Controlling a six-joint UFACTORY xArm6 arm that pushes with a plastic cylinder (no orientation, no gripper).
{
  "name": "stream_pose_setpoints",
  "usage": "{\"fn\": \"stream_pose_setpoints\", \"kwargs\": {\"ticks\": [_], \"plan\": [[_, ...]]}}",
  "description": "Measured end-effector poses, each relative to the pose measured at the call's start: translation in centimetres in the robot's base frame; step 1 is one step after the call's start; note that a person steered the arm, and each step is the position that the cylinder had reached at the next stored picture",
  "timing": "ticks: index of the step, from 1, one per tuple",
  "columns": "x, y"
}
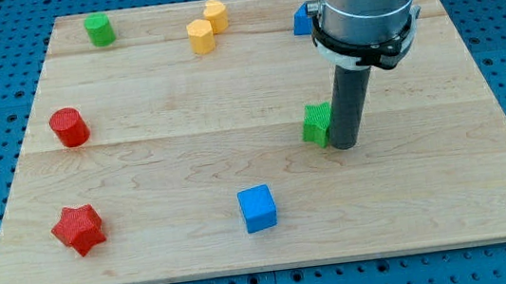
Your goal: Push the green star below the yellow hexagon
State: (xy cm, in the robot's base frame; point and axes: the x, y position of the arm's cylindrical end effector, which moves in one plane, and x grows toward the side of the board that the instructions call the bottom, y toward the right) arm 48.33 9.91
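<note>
The green star [316,122] lies right of the board's centre, partly hidden by my rod. My tip [345,144] rests on the board, touching the star's right side. Two yellow blocks sit at the view's top centre: a yellow hexagon [201,36] and another yellow block [216,15] just up and right of it, touching it. The star is far to the right of and below them.
A green cylinder [99,29] is at top left. A red cylinder [69,127] is at left, a red star [78,229] at bottom left. A blue cube [258,208] is at bottom centre. A blue block [302,20] shows behind the arm at top.
</note>
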Motion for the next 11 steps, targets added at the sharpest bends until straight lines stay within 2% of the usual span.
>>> {"fn": "stream_pose_setpoints", "kwargs": {"ticks": [2,4,6,7,8,9,10,11], "plan": [[0.0,-0.4],[4.4,-0.1],[-4.8,0.8],[-3.7,-5.8],[-2.3,-8.5],[-7.1,-17.9],[-10.8,-16.4],[-6.8,-13.1]]}}
